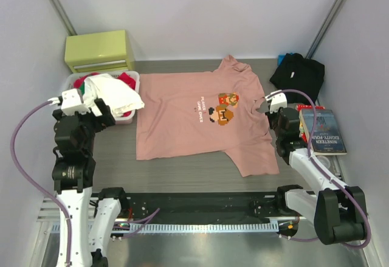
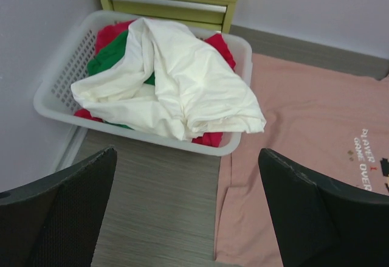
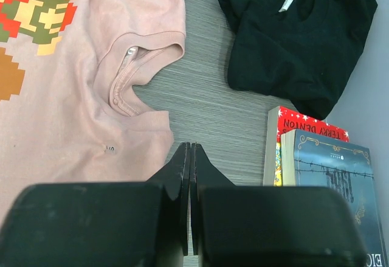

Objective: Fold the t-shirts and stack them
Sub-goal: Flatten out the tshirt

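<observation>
pink tee chest print: "player 1 game over". red book top edge: "terry denton". blue book cover: "nineteen eighty-four", rest too small to read.

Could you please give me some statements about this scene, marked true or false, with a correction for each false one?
1. The pink t-shirt lies spread out, print facing up. True.
2. The right gripper is open. False: the right gripper is shut, empty.
3. The black t-shirt lies on the pink one. False: the black t-shirt lies apart, beyond the books.
4. A white cloth lies on top of the basket. True.
5. The left gripper grips the white cloth. False: the left gripper is open, empty.
</observation>
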You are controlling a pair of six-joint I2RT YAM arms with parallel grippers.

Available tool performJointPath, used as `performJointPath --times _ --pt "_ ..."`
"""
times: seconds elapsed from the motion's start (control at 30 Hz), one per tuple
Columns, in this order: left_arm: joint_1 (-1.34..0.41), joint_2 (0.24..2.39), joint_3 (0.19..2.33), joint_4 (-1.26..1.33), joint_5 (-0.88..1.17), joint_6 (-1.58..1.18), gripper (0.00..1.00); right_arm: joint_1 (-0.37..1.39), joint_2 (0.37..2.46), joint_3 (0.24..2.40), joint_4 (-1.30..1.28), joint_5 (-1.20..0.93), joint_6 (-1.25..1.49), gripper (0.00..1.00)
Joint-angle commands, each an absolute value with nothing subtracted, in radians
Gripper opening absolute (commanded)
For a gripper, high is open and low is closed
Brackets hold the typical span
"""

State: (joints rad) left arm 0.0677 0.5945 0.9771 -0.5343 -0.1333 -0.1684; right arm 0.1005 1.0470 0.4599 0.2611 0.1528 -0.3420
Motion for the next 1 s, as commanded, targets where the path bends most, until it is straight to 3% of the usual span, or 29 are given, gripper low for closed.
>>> performJointPath --times 0.0,0.27,0.5,0.63,0.73,0.83,0.87,0.97 --pt "0.072 0.611 0.950 -0.531 -0.117 -0.089 1.00 0.097 1.013 0.453 0.314 0.167 -0.353 0.01" --pt "0.072 0.405 0.746 -0.204 0.071 -0.021 1.00 0.094 0.989 0.423 0.347 0.156 -0.371 0.01" --pt "0.072 0.736 1.124 -0.625 0.209 0.005 1.00 0.094 0.993 0.430 0.336 0.150 -0.368 0.02" --pt "0.072 0.758 1.145 -0.574 0.190 0.017 1.00 0.095 0.956 0.434 0.324 0.131 -0.362 0.05" --pt "0.069 0.799 1.153 -0.589 0.215 0.018 1.00 0.100 0.911 0.437 0.290 0.037 -0.374 0.17" --pt "0.048 0.857 1.141 -0.629 0.210 0.054 1.00 0.133 0.928 0.506 0.206 0.014 -0.377 0.43" --pt "0.029 0.864 1.131 -0.632 0.183 0.067 1.00 0.144 0.937 0.532 0.178 0.014 -0.374 0.56" --pt "-0.050 0.870 1.069 -0.630 0.077 0.135 1.00 0.176 0.954 0.658 0.023 -0.092 -0.370 0.64"
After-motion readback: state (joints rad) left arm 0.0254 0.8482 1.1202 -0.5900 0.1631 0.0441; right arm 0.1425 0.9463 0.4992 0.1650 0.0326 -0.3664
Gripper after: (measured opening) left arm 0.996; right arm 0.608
